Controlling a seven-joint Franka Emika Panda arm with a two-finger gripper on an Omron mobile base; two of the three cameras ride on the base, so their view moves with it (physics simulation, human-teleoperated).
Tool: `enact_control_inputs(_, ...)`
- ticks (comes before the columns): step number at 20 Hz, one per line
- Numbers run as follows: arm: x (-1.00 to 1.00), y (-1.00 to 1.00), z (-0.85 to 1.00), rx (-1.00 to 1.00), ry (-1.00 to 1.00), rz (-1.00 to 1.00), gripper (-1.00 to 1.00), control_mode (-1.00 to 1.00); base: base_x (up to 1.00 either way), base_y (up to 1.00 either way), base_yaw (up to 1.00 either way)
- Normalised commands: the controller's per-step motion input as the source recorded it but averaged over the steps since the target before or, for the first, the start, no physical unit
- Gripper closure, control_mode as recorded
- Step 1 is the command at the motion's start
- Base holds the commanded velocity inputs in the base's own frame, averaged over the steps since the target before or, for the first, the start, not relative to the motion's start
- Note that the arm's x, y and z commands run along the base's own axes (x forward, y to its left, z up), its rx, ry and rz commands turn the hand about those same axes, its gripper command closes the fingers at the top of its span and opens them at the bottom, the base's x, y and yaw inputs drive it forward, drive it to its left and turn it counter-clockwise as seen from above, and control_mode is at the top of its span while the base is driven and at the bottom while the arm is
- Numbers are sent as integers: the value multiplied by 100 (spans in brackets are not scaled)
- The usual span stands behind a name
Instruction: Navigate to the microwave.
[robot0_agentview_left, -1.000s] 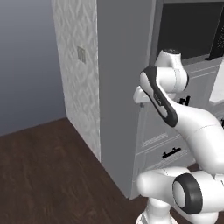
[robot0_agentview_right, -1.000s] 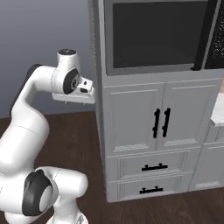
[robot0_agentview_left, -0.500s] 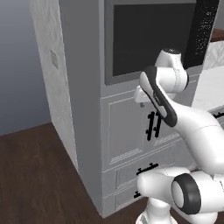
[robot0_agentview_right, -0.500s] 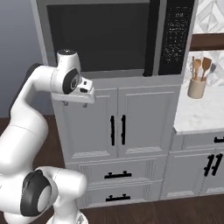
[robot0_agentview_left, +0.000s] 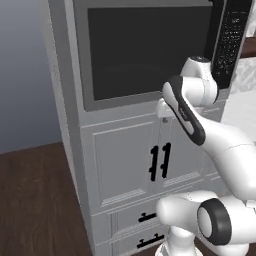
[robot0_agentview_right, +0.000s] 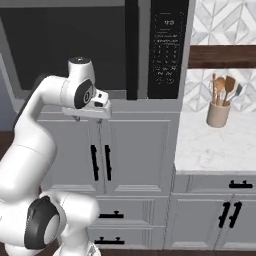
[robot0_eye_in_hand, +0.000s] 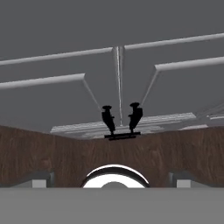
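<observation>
The microwave (robot0_agentview_right: 95, 47) sat built into the gray cabinet column (robot0_agentview_left: 75, 165), above a pair of cabinet doors (robot0_agentview_right: 130, 155) with black handles, and both base views faced it closely. The approach looked almost complete; at most a small sideways adjustment seemed left. The gripper (robot0_eye_in_hand: 113, 186) pointed down toward the wood floor (robot0_eye_in_hand: 57, 153), holding nothing; I could not tell how far apart its fingers stood. A utensil crock (robot0_agentview_right: 218, 113) stood on the counter (robot0_agentview_right: 215, 150) at the right.

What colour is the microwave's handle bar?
Black. The handle bar runs vertically on the microwave; the right base view shows it best.
</observation>
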Motion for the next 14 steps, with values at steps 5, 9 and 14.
enact_control_inputs(5,0,0,0,0,0,0,-100,100,41,-32,27)
enact_control_inputs(9,0,0,0,0,0,0,-100,100,33,-16,25)
enact_control_inputs(14,0,0,0,0,0,0,-100,100,26,-19,26)
